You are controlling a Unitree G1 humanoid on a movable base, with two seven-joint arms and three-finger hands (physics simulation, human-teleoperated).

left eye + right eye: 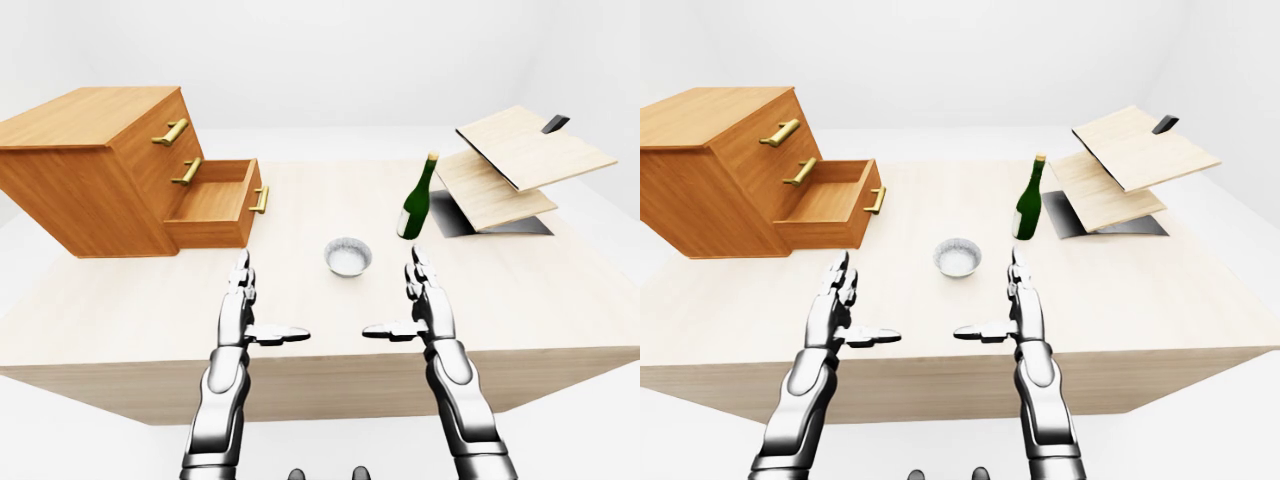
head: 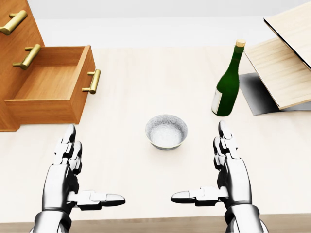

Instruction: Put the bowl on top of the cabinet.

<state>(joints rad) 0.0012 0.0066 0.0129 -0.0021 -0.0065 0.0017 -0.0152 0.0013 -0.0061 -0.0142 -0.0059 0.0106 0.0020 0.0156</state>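
Note:
A small silver-grey bowl (image 2: 166, 131) sits upright on the pale wooden table (image 2: 146, 77), near the middle of the head view. The wooden cabinet (image 1: 95, 165) stands at the left of the left-eye view, its flat top bare and its bottom drawer (image 2: 51, 90) pulled out. My left hand (image 2: 85, 172) hovers open below and left of the bowl, thumb pointing inward. My right hand (image 2: 206, 170) hovers open below and right of the bowl, mirroring it. Neither hand touches the bowl.
A green wine bottle (image 2: 227, 82) stands upright to the right of the bowl. Behind it at the right, tilted wooden boards (image 1: 515, 165) rest over a dark base. The table's near edge (image 1: 330, 375) runs just under my forearms.

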